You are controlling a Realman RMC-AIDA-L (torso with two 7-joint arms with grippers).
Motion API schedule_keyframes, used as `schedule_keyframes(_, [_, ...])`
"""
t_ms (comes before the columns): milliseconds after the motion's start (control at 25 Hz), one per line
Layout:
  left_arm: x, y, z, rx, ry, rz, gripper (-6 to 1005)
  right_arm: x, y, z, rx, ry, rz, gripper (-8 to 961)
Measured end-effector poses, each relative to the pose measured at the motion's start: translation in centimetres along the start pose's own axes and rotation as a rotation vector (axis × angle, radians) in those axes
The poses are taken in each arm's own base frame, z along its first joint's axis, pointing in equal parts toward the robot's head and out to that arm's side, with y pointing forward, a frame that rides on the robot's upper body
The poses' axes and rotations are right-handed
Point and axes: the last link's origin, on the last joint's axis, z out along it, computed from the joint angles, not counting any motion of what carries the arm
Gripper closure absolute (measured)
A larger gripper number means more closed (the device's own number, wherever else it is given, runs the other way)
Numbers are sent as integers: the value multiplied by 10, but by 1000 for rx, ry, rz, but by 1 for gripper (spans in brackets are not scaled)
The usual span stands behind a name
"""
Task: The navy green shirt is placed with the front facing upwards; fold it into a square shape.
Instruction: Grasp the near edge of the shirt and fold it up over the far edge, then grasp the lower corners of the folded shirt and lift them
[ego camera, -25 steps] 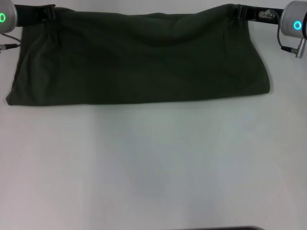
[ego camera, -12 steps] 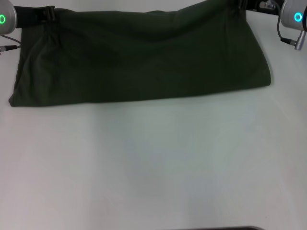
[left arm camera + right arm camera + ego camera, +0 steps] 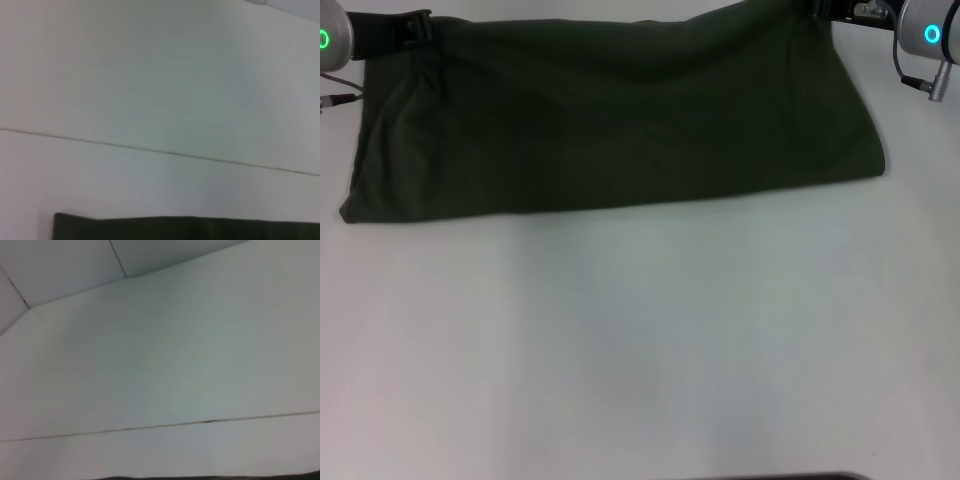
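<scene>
At the far edge of the surface (image 3: 640, 340) lies the shirt (image 3: 620, 120), folded into a broad dark band across nearly its full width, no print showing. The left tool (image 3: 418, 28) sits at its far left corner and the right tool (image 3: 817, 12) at its far right corner, where the cloth rises in a slight peak; both are clenched on the fabric. The cloth looks soft, light and limp, likely to sag and drag between two holds, so I judge the corners or the doubled hem the soundest places to take it. The surface is plain white, matte and seamed; pale walls stand behind.
</scene>
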Motion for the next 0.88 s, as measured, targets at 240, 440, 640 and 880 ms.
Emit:
schedule_keyframes(240, [-2,-5,0,18,-4,-18,774,-3,-1,1,13,-2,-10,671])
schedule_keyframes(440, [-3,-8,0,29,-12,-20,766,-7,3,4,16,0,-47,600])
schedule_keyframes(640, [-1,-21,-8,72,-4,-36,578,-12,1,2,16,-3,-51,529])
schedule_keyframes(880, [9,-35,-38,83,49,-61,491,-18,-5,-11,-49,23,-21,501])
